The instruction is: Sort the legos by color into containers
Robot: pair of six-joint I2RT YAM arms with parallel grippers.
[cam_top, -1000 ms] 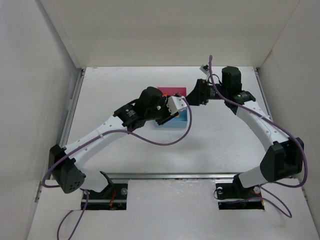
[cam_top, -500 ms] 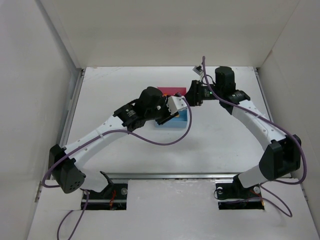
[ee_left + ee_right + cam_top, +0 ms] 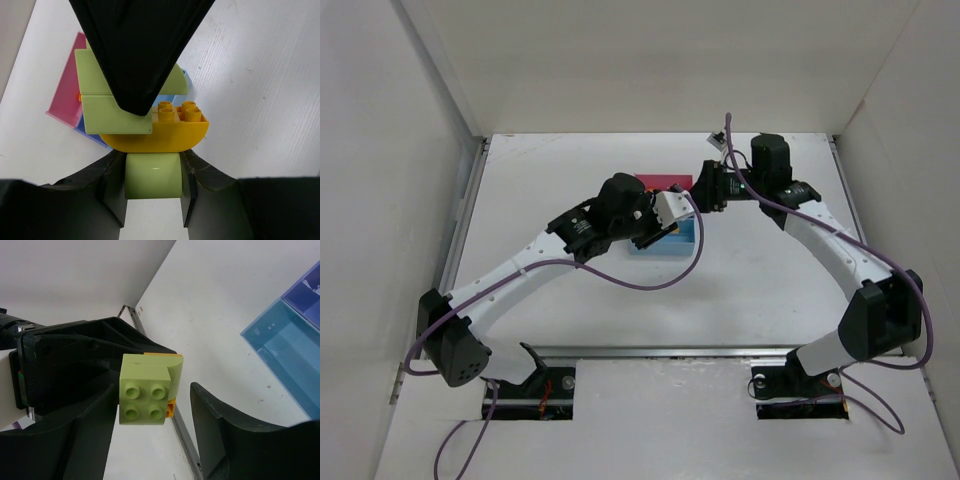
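Note:
My left gripper (image 3: pixel 152 167) is shut on a lime-green lego (image 3: pixel 152 182), the end of a joined stack with a curved yellow-orange lego (image 3: pixel 165 134) and more lime-green legos (image 3: pixel 116 114). It holds the stack in the air over the containers (image 3: pixel 672 243). My right gripper (image 3: pixel 157 390) is open. Its fingers straddle the stack's studded lime-green end (image 3: pixel 145 396), and a gap shows at the right finger (image 3: pixel 225 430). One right finger (image 3: pixel 137 50) covers the stack's top. The pink bin (image 3: pixel 67 95) and a tiny orange lego (image 3: pixel 79 97) lie below. The red lego is out of view.
The light blue bin (image 3: pixel 287 347) and dark blue bin (image 3: pixel 310 292) show in the right wrist view. White walls enclose the table on three sides. A metal rail (image 3: pixel 670 351) runs along the near edge. Purple cables hang from both arms.
My right gripper has moved left toward the left gripper and the held stack, then slowed. The left arm has not moved.

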